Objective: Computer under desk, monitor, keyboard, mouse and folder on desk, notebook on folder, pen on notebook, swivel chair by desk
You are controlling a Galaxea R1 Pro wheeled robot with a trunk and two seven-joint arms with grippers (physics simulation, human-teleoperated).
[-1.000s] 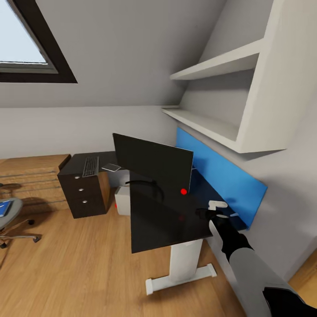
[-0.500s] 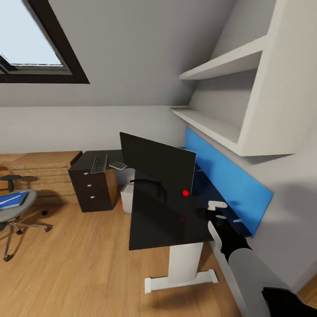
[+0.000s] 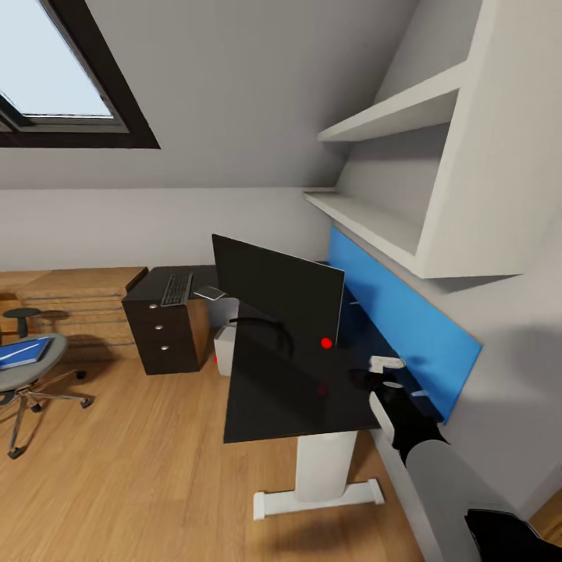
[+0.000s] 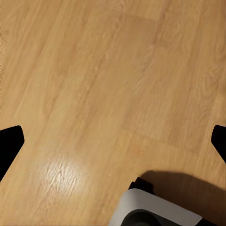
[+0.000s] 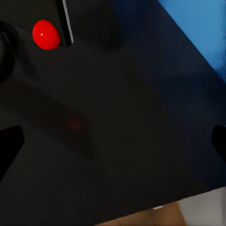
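The black-topped desk (image 3: 273, 398) with its blue back panel (image 3: 402, 324) carries the wide black monitor (image 3: 277, 290). Under it stands the light grey computer (image 3: 225, 349). The keyboard (image 3: 177, 288) lies on a dark three-drawer unit (image 3: 162, 336), with a small grey item (image 3: 209, 293) beside it; I cannot tell if that is the mouse. At far left the swivel chair (image 3: 31, 375) holds the blue folder (image 3: 19, 353). My right gripper (image 3: 380, 375) (image 5: 113, 141) hovers open over the desk's near right end, holding nothing. My left gripper (image 4: 113, 143) is open above bare floor. Notebook and pen are out of view.
White wall shelves (image 3: 390, 226) overhang the desk's back edge. A light-wood drawer chest (image 3: 78, 300) stands along the far wall behind the chair. A red marker dot (image 3: 325, 342) (image 5: 45, 34) shows at the monitor's lower corner. Wooden floor (image 3: 133, 468) stretches left of the desk.
The camera has turned left, so the whole picture has shifted right and more of the chair shows. My right gripper stays in place over the desk.
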